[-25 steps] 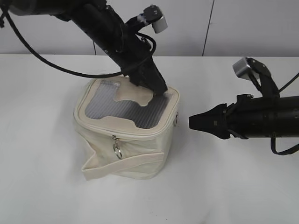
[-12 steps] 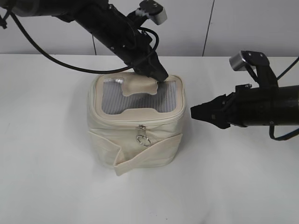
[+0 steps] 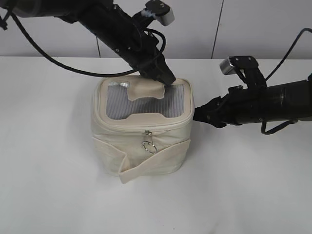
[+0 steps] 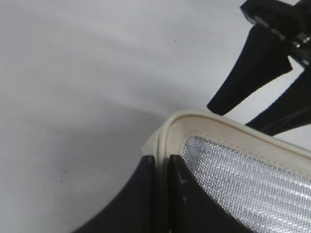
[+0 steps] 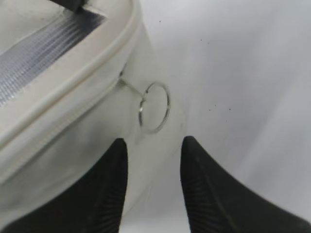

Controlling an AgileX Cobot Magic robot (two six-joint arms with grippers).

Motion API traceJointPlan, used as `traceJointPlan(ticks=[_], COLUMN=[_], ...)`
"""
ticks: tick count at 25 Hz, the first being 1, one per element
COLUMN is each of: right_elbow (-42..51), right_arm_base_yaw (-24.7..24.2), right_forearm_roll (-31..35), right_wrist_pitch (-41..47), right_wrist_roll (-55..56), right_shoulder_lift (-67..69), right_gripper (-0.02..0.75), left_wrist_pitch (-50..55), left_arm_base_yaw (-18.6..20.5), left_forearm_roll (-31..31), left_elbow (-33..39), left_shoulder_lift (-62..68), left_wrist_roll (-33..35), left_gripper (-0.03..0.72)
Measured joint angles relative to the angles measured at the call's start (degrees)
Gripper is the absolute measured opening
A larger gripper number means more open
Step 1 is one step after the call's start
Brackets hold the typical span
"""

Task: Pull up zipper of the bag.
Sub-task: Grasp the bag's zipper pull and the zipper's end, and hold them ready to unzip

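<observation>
The cream bag [image 3: 141, 146] with its grey ribbed lid stands mid-table. The zipper [image 3: 122, 127] runs round the lid's rim. One silver slider with a ring pull [image 3: 149, 145] hangs on the front face. A second ring pull [image 5: 154, 107] hangs on the bag's right side. My left gripper [image 3: 168, 81] is shut on the lid's cream rim [image 4: 194, 121] at the back right corner; in the left wrist view the gripper [image 4: 162, 162] pinches that rim. My right gripper [image 3: 196, 116] is open, close to the bag's right side. In the right wrist view the gripper [image 5: 153, 145] is just short of the second ring.
The bag's cream strap [image 3: 151, 163] wraps across the front and sticks out at the lower left. The white table [image 3: 48, 185] spreads all round, and a pale wall stands behind. The right gripper's black fingers [image 4: 252, 63] show beyond the lid corner in the left wrist view.
The bag was turned and shifted right by the left gripper a second ago and has held still since. The right gripper has moved left, up to the bag's right side.
</observation>
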Motion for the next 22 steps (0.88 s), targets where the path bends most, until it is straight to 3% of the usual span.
traceJointPlan(ticks=[22], right_elbow=[-4.6], right_arm_base_yaw=[2.0], right_forearm_roll=[0.0], right_wrist_pitch=[-0.1], right_wrist_roll=[-3.2], right_shoulder_lift=[3.0], right_gripper=[0.3], left_wrist_pitch=[-0.3], left_arm_base_yaw=[0.0], left_forearm_roll=[0.1], left_elbow=[0.0], left_shoulder_lift=[0.0], left_wrist_roll=[0.0], left_gripper=[0.039])
